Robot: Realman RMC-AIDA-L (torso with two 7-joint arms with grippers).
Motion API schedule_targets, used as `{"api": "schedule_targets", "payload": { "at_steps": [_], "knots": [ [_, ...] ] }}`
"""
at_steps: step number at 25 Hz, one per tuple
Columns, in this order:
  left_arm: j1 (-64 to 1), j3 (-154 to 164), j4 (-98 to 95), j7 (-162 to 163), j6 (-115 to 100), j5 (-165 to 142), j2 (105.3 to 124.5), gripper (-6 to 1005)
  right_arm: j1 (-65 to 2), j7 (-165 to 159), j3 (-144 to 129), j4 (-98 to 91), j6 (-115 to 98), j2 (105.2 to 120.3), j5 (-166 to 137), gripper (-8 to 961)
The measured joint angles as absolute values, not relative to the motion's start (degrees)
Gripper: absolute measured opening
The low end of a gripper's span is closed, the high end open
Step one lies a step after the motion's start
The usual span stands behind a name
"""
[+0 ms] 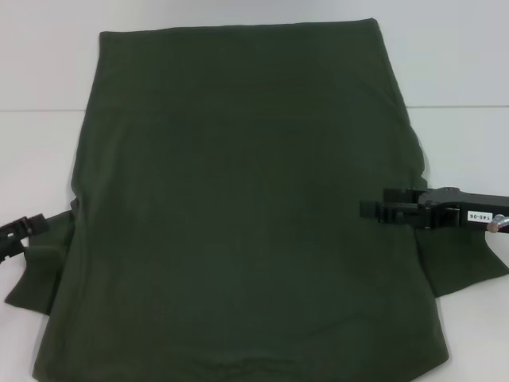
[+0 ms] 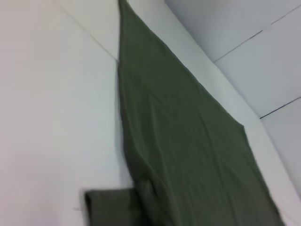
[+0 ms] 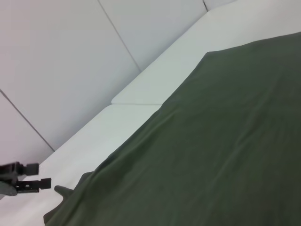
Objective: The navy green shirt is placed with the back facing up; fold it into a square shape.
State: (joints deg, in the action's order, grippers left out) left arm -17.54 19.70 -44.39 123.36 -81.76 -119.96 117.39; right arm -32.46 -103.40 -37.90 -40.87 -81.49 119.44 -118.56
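The navy green shirt (image 1: 238,207) is lying flat across the white table (image 1: 461,72); my right gripper (image 1: 367,209) is reaching over its right edge, jaws spread; my left gripper (image 1: 32,225) is sitting by the left sleeve, jaw state indeterminable.

A bare test room or lab, by the look of it: a plain white tabletop (image 1: 461,64) made of panels butted at thin seams, backed by a blank white panelled wall (image 3: 61,61). The black right claw (image 1: 363,208) carries a small printed number label, and behind it runs one tabletop seam.
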Motion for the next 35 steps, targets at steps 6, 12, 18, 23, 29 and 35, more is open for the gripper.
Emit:
{"api": "schedule_targets", "payload": {
  "at_steps": [6, 12, 18, 23, 29, 35],
  "knots": [
    [-17.6, 19.9, -42.3, 116.3, -74.8, -120.2, 118.64, 888, -33.1, -103.3, -37.9, -40.9, -81.4, 119.38, -118.5, 836],
    [-18.0, 20.4, -39.8, 115.4, -73.1, -120.2, 118.41, 887, -33.1, -103.4, -37.8, -40.9, -81.4, 119.38, -118.5, 835],
    [-17.7, 20.3, -39.8, 115.8, -75.5, -120.0, 118.69, 887, -32.9, -103.6, -37.4, -40.9, -81.4, 119.34, -118.5, 836],
    [-17.5, 20.0, -39.7, 116.5, -76.9, -119.9, 118.68, 888, -32.7, -103.6, -37.0, -40.9, -81.4, 119.28, -118.5, 836],
    [-19.1, 20.4, -38.7, 116.7, -75.5, -120.1, 118.69, 885, -32.7, -103.6, -36.9, -40.9, -81.4, 119.39, -118.4, 835],
    [-19.7, 20.2, -38.2, 116.8, -75.7, -119.8, 118.72, 853, -32.6, -103.6, -36.4, -40.7, -81.5, 119.38, -118.4, 835]
  ]
}}
